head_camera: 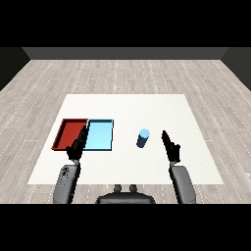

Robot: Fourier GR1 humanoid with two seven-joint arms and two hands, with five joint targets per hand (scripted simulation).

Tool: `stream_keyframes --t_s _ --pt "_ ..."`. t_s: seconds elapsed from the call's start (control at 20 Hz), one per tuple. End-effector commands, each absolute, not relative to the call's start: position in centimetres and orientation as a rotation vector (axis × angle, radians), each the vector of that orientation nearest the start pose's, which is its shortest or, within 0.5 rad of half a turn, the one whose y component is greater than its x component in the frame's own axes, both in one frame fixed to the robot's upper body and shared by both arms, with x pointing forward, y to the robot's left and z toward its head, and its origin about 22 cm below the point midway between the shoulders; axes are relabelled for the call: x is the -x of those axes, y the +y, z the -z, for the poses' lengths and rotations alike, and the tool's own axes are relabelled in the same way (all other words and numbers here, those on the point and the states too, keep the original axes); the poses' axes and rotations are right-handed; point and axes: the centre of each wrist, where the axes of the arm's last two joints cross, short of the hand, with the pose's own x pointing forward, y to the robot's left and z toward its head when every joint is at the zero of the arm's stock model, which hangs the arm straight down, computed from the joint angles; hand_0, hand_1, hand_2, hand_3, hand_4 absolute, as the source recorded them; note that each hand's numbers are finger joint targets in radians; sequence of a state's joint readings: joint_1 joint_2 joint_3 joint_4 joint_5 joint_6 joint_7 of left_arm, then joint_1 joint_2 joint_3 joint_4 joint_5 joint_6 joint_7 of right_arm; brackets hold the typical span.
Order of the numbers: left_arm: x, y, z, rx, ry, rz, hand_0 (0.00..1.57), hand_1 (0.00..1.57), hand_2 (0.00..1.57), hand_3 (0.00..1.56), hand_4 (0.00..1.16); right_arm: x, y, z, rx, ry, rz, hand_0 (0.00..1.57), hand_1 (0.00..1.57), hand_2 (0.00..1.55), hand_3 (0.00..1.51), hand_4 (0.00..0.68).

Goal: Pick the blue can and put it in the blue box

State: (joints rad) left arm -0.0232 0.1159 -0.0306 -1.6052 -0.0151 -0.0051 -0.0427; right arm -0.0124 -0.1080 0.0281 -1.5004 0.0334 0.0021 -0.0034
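Starting from my right hand point(171, 147), a black hand on a grey forearm: its fingers are straight and pointing away from me across the white table point(196, 162), released, holding and touching nothing. Just to its left, with a clear strip of table between them, stands the small blue cylindrical can point(142, 138). The can is upright, its long axis vertical and its lighter top facing up. That is the relation my next move turns on: the can lies to the left of the right hand, at about the level of the fingertips, so I judge a short sideways reach will bring the palm to its side before the fingers curl round it.

My left hand point(77, 147) is well apart from the can, so the right hand is plainly the nearer one. The left hand's fingers are also extended and relaxed, gripping nothing; they overlap the near edges of the trays in this view, but I cannot tell whether they touch them.

Further left of the can, the shallow light blue rectangular tray point(105, 135) lies flat, and the shallow red rectangular tray point(68, 130) sits right beside it on its far left. The can is not yet picked, so the carry leftward to the blue tray is all ahead of me.
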Motion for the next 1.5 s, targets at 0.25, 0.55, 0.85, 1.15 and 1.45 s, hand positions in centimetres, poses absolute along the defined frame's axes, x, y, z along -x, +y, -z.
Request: stream_keyframes --t_s 0.25,0.55,0.85,1.15,1.45 --pt "-24.6 23.9 -0.6 -0.053 -1.535 0.109 0.00 0.00 0.00 0.00 0.00 -25.9 -27.6 -2.0 0.109 -1.600 -0.105 0.00 0.00 0.00 0.00 0.000" --pt "-24.7 22.9 -1.3 0.070 -2.009 -0.048 0.00 0.00 0.00 0.00 0.00 -27.5 -27.0 -1.6 -0.175 -1.896 0.008 0.00 0.00 0.00 0.00 0.000" --pt "-23.8 23.4 -0.2 0.095 -2.031 -0.066 0.00 0.00 0.00 0.00 0.00 -27.7 -29.7 -2.3 -0.197 -1.888 -0.019 0.00 0.00 0.00 0.00 0.000" --pt "-23.7 25.5 -1.2 0.110 -2.017 -0.074 0.00 0.00 0.00 0.00 0.00 -26.9 -27.8 1.0 -0.182 -1.875 -0.014 0.00 0.00 0.00 0.00 0.000" --pt "-23.9 25.4 -0.6 0.090 -1.992 -0.071 0.00 0.00 0.00 0.00 0.00 -29.9 -26.9 -1.6 -0.222 -1.805 0.019 0.00 0.00 0.00 0.00 0.000"
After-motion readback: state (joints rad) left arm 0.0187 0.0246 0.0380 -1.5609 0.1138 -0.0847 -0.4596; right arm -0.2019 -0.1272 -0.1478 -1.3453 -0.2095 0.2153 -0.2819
